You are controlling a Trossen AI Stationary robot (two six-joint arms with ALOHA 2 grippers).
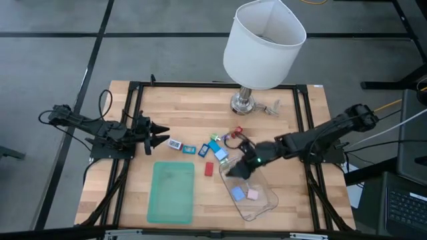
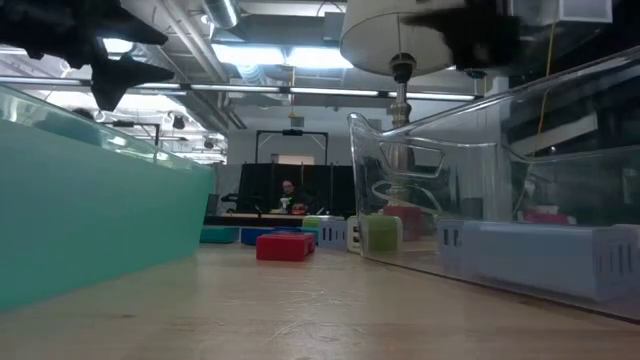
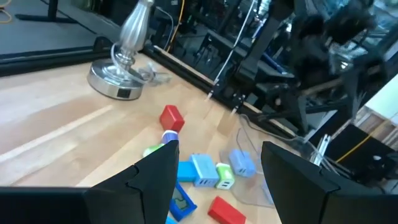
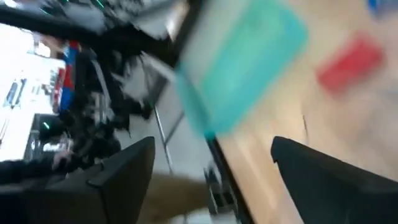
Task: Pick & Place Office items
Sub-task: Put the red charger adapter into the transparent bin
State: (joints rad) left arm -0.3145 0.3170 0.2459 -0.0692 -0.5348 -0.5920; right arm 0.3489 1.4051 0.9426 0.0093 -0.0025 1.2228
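Green plastic sits nearest me: the flat tray (image 1: 171,192) lies on the pale wood surface (image 1: 200,113), well clear of either arm; beside it the clear tub (image 1: 252,193) already holds three office items, two blue pieces (image 1: 237,193) and a pink piece (image 1: 252,195), on its floor; my right hand (image 1: 235,170) hangs over the tub's far rim with its fingers spread wide and nothing between them. Just beyond the tray I see a red piece (image 1: 209,169) lying alone on the wood, between tray and tub; farther back a loose row of pieces runs across the middle of the surface, a white-and-blue one (image 1: 175,144), a teal one (image 1: 189,149), a blue one (image 1: 202,149) and a light blue one (image 1: 214,145), with a small red piece (image 1: 237,131) beyond them. My left hand (image 1: 159,134) waits just beside the row's end, fingers partly apart and empty. At the far edge stands the lamp (image 1: 261,47), its metal base (image 1: 245,103) on the wood.
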